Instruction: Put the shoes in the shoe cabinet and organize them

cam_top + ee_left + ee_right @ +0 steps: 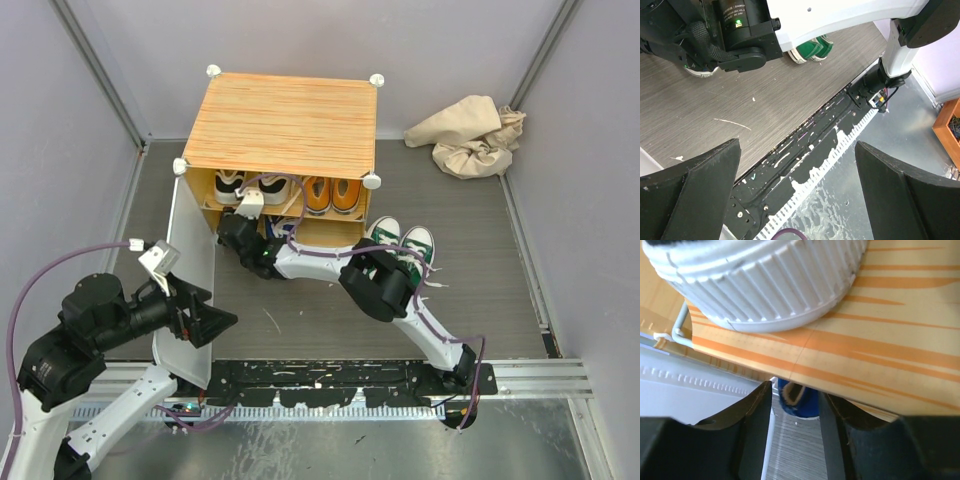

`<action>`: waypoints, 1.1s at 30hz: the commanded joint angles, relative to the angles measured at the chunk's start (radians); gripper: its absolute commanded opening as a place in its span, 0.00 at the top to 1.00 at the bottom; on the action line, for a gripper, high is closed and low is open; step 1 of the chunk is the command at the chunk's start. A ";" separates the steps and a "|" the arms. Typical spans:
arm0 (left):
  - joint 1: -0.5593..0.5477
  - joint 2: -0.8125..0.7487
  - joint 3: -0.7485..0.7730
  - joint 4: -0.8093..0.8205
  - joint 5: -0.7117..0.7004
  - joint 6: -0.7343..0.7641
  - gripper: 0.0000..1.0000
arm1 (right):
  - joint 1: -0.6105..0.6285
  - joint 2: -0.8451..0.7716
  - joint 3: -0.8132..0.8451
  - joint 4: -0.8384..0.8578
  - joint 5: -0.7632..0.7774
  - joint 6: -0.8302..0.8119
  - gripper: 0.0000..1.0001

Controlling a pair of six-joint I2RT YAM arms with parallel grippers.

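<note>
The shoe cabinet [280, 125] stands at the back of the mat with its white door [188, 250] swung open to the left. On its upper shelf sit a white-and-black pair [243, 186] and an orange pair [333, 194]. My right gripper [242, 232] reaches into the lower compartment. In the right wrist view its jaws [793, 390] stand apart, and a blue shoe's heel [802, 402] lies just past the tips under the shelf [880, 340]. A green pair [405, 245] stands on the floor beside the right arm. My left gripper [205, 325] is open and empty by the door's near edge.
A crumpled beige cloth [470, 135] lies at the back right. The black base rail [340, 385] runs along the near edge. Grey walls close in both sides. The white ribbed sole of a shoe [765, 285] sits right above the right wrist camera.
</note>
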 commanded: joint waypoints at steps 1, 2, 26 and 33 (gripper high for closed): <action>0.000 -0.017 -0.012 -0.008 -0.011 0.005 0.02 | -0.031 -0.087 -0.044 0.091 0.018 -0.031 0.52; 0.001 -0.018 -0.013 -0.007 -0.010 0.005 0.02 | -0.027 -0.100 -0.059 0.096 0.012 -0.037 0.52; 0.000 -0.036 -0.007 -0.032 -0.036 0.016 0.02 | 0.065 -0.160 -0.201 0.143 -0.138 -0.080 0.42; 0.001 -0.042 -0.002 -0.043 -0.047 0.014 0.02 | 0.045 -0.081 -0.126 0.138 -0.077 -0.095 0.57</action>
